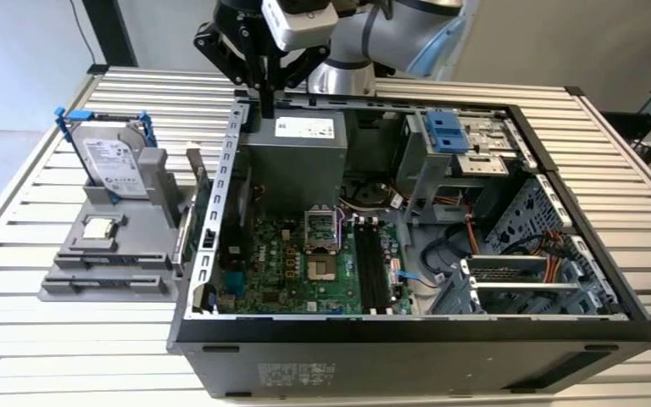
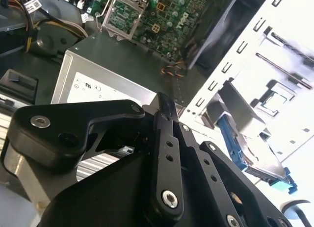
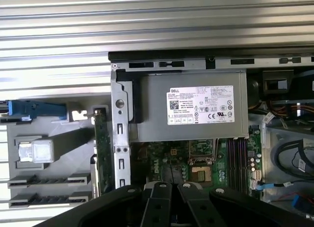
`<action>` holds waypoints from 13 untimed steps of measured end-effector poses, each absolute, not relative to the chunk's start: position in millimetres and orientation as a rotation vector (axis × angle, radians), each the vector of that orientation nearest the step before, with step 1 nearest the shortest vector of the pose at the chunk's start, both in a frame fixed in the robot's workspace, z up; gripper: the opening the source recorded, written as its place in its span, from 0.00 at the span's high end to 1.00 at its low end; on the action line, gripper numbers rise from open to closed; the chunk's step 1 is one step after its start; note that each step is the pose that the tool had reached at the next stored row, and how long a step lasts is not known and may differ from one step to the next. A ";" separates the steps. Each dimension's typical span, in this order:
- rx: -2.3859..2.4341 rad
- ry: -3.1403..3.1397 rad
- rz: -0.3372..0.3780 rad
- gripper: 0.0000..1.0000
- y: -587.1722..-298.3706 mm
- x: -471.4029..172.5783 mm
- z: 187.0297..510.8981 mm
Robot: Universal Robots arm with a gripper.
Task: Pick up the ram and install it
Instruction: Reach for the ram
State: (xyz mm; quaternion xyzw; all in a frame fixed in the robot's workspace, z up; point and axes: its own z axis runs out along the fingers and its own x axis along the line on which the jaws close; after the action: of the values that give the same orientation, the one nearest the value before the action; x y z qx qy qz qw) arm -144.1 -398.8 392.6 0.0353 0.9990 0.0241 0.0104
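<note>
Hovering over the top edge of the open computer case [image 1: 416, 335], the gripper [image 1: 267, 107] points straight down. Its fingers are clenched together with nothing between them, as both wrist views also show [image 2: 164, 103] [image 3: 171, 186].

Directly beneath the tool lies the grey power supply [image 1: 297, 153], whose flat labelled top fills the case corner. The case's metal side wall [image 1: 233, 161] rises just beside the fingertips. There is open air around the tool above that rim.

The ram [image 1: 197, 182] stands on its long edge outside the case, lower than the tool and off to the exterior view's left. It sits at the front of a grey holder [image 1: 111, 263], crosswise to the side wall. Its upper edge is free.

The hard drive [image 1: 116, 161] stands upright in the same holder, nearer to the tool than the ram.

Inside the case, past the power supply from the tool, the motherboard [image 1: 292, 259] lies flat. Its long dark memory slots [image 1: 369, 263] are uncovered from above.
</note>
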 end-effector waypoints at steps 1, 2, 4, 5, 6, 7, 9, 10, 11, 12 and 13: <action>0.110 3.118 0.075 1.00 -398.8 -144.9 392.6; 0.110 3.118 0.075 1.00 -398.8 -145.7 392.6; 0.110 3.118 0.075 1.00 -398.8 -148.0 392.6; 0.110 3.118 0.075 1.00 -398.8 -149.1 392.7; 0.110 3.118 0.075 1.00 -398.8 -150.4 392.7; 0.110 3.118 0.075 1.00 -398.8 -151.8 392.6; 0.110 3.118 0.075 1.00 -398.8 -154.5 392.6; 0.110 3.118 0.075 1.00 -398.8 -156.1 392.6; 0.109 3.118 0.075 1.00 -398.8 -157.5 392.6; 0.109 3.118 0.075 1.00 -398.8 -159.1 392.6; 0.109 3.118 0.075 1.00 -398.8 -160.6 392.6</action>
State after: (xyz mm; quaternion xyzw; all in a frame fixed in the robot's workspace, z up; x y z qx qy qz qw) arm -160.6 -398.8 392.6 0.0350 0.9990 0.0240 0.0104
